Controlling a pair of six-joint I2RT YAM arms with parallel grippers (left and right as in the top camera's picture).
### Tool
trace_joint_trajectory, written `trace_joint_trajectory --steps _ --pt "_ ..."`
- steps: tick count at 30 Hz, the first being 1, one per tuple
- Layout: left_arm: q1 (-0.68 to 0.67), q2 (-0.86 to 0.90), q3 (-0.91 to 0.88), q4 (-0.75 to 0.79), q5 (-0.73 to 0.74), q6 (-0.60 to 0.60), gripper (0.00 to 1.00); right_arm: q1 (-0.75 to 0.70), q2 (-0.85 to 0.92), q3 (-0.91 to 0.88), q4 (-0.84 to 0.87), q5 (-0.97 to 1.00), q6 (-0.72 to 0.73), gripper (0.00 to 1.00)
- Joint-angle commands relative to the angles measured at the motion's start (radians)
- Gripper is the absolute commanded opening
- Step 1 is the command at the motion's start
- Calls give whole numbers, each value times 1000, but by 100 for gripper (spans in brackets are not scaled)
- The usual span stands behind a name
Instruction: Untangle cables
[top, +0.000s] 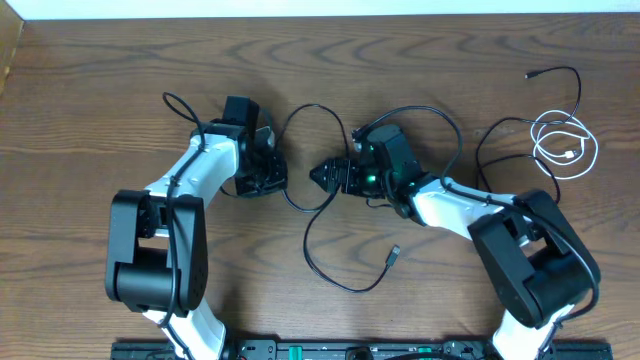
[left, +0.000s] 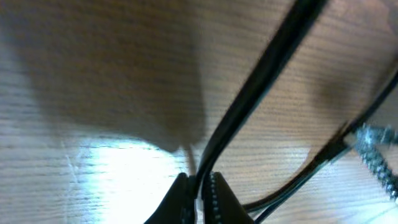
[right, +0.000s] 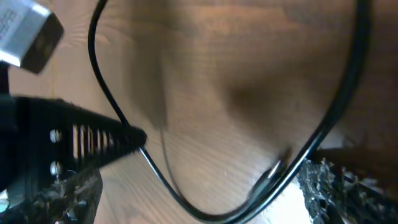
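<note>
Two-cable check | finding black cable (top: 305, 245) across table (top: 100, 60) middle, white cable (top: 565, 145) coiled toward far right corner | pinching black cable with left gripper (left: 200, 186), fingers (left: 177, 202) nearly together | straddling it with right gripper (right: 221, 155), fingers (right: 93, 140) wide apart, holding nothing | likely risking slip from thin pinch, or loop snagging open right fingers when pulling

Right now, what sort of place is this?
Probably a robotics lab bench: a wood-grain table, a left arm and right arm mounted at its edge, and a black cable and white cable laid out.
</note>
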Motion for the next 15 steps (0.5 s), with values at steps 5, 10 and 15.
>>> trace_joint_trajectory --steps 5,10,15 --pt "-28 2 -7 -5 6 -9 29 -6 65 -18 13 39 26 99" --pt "-16 1 0 1 51 -8 50 -30 62 -17 4 -2 26 99" --pt "-10 1 0 28 45 3 62 -31 63 -17 -25 14 26 99"
